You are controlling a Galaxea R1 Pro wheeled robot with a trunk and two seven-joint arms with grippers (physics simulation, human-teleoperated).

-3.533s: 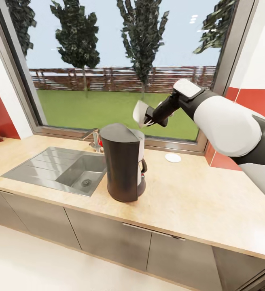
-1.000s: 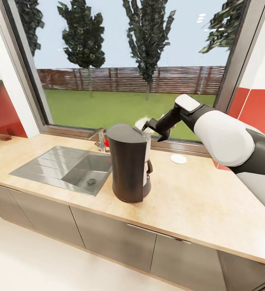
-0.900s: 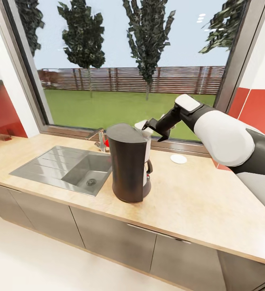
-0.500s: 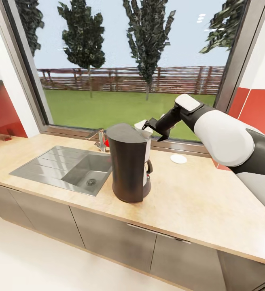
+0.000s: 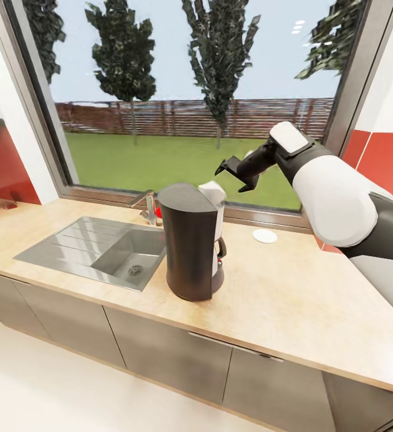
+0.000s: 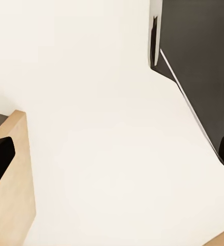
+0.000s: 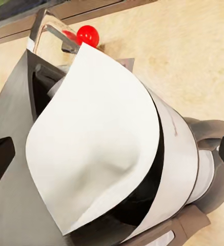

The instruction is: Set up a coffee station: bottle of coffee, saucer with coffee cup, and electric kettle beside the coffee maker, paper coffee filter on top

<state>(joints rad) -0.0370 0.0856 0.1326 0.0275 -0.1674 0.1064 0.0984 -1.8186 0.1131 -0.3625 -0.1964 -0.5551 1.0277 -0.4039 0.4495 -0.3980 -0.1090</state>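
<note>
Filter: paper coffee filter rests atop the coffee maker on the countertop.
Right gripper: jaws apart, empty, above the filter.
Left gripper: cannot tell.
Saucer: near window, cupless.
Left: bottle, cup, kettle, saucer placement.

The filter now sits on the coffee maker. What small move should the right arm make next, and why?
Probably draw the open right gripper clear toward the saucer: the paper coffee filter lies free on the coffee maker, and the saucer sits away from it by the window.
</note>
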